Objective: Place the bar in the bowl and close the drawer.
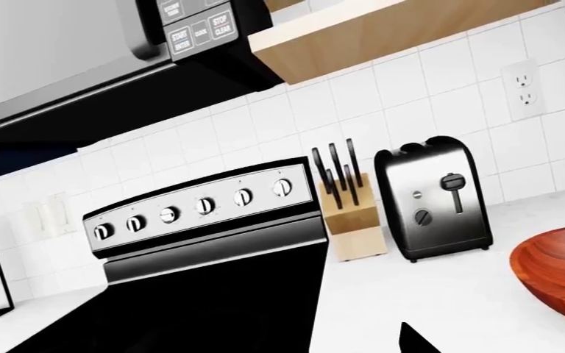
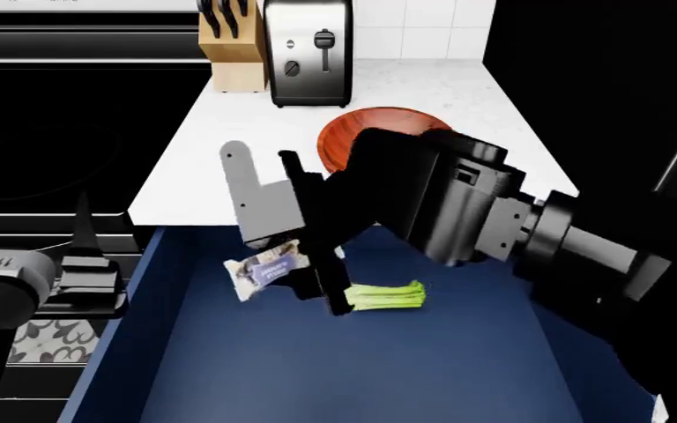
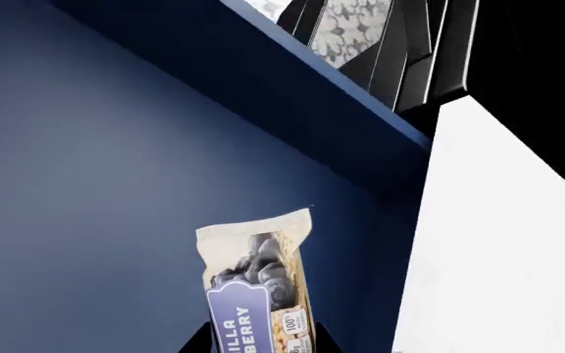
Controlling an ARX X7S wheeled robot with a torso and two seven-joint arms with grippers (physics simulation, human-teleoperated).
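Right pincer [image 2: 289, 269]: clamped on the bar [image 2: 264, 268], above the drawer [image 2: 433, 370].
Bowl [image 2: 341, 141]: on the bench [image 2: 457, 101] behind the drawer.
Left pincer: state cannot be told.

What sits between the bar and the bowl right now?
Nothing visible. The right end effector holds the bar over the open drawer; only the counter edge lies before the bowl.

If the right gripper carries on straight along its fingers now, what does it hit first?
Most likely the drawer's blue inner wall: in the right wrist view, the right gripper, shut on the bar, points along the bar toward that wall. Depth is unclear, so contact distance is uncertain.
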